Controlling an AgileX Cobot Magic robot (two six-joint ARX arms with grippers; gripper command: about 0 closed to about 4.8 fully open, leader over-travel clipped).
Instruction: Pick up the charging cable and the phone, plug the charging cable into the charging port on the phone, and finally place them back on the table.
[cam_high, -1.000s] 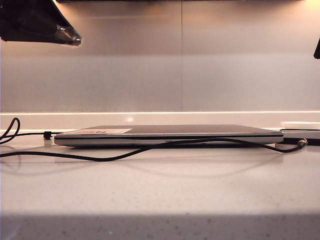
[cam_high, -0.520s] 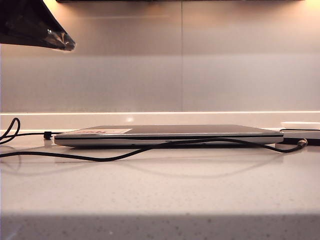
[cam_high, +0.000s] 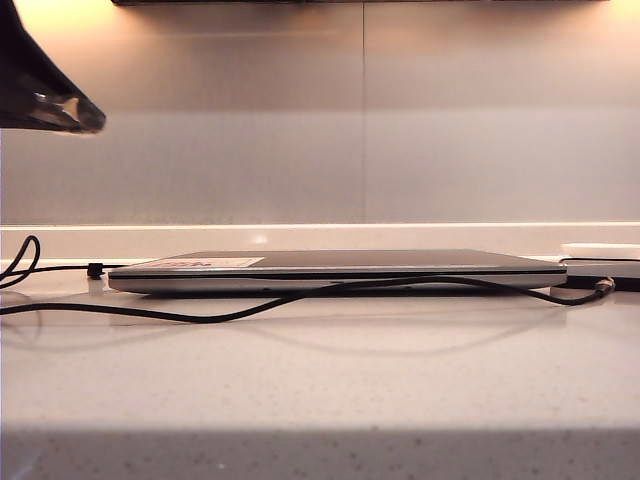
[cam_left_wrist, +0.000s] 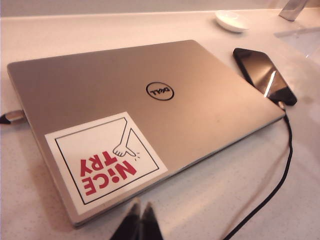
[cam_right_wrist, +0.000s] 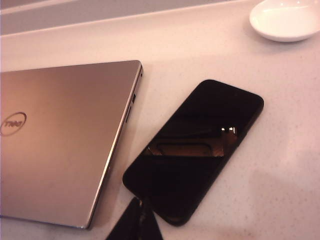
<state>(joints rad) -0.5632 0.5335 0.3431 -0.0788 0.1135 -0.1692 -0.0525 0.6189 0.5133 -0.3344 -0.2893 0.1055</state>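
Note:
The black phone (cam_right_wrist: 195, 150) lies flat on the table (cam_high: 320, 380) beside the laptop's right side, and also shows in the left wrist view (cam_left_wrist: 264, 75). The charging cable (cam_high: 250, 312) runs along the table in front of the laptop, with its clip (cam_high: 95, 270) at the far left. Its plug (cam_left_wrist: 281, 105) meets the phone's short edge. My left gripper (cam_left_wrist: 140, 206) is shut and empty above the laptop's front corner, high at the left of the exterior view (cam_high: 85, 118). My right gripper (cam_right_wrist: 141, 202) is shut, empty, above the phone's near end.
A closed silver laptop (cam_high: 330, 268) with a red-lettered sticker (cam_left_wrist: 105, 157) fills the middle of the table. A small white dish (cam_right_wrist: 287, 20) stands behind the phone. A second plug (cam_left_wrist: 12, 117) sticks into the laptop's left side. A wall runs along the back.
In the exterior view the left gripper has drawn back to the left. The right gripper's tip, at the top right edge a second ago, has left the picture. Cable, phone and laptop have not moved.

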